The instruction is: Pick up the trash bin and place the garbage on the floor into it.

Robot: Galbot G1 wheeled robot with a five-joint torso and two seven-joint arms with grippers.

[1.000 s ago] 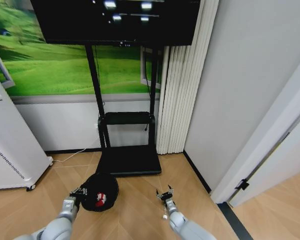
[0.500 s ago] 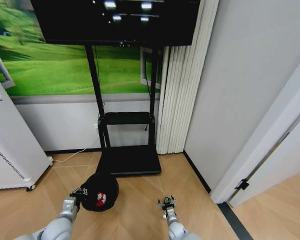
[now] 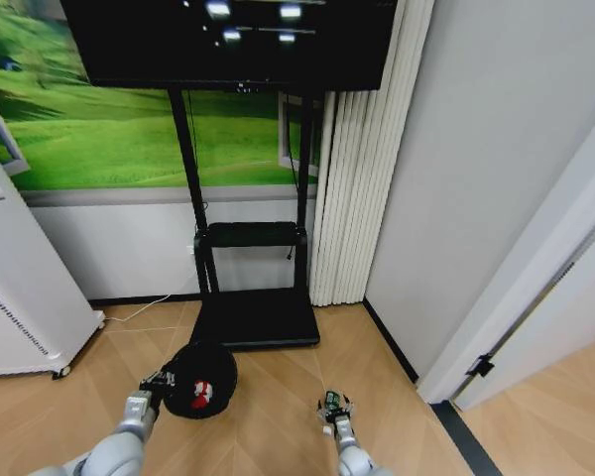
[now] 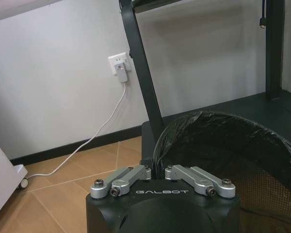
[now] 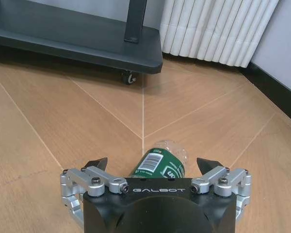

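The trash bin (image 3: 200, 380), black and round with a black bag liner (image 4: 223, 145), stands on the wood floor in front of the TV stand. My left gripper (image 3: 159, 382) is shut on its rim, and the fingers (image 4: 131, 174) meet at the liner's edge. A red-and-white piece of garbage (image 3: 200, 394) lies inside the bin. A clear bottle with a green label (image 5: 160, 158) lies on the floor to the right. My right gripper (image 5: 153, 165) is low over it and open, one fingertip on each side of the bottle (image 3: 330, 400).
The TV stand's black base (image 3: 256, 317) sits just behind the bin, with a castor (image 5: 130, 77) near the bottle. A white perforated appliance (image 3: 20, 307) stands at the left. White folded panels (image 3: 352, 198) and a door frame (image 3: 516, 327) close off the right. A cable runs from a wall socket (image 4: 119, 65).
My right gripper has dropped toward the floor and now straddles the bottle. The left gripper and the bin have stayed put.
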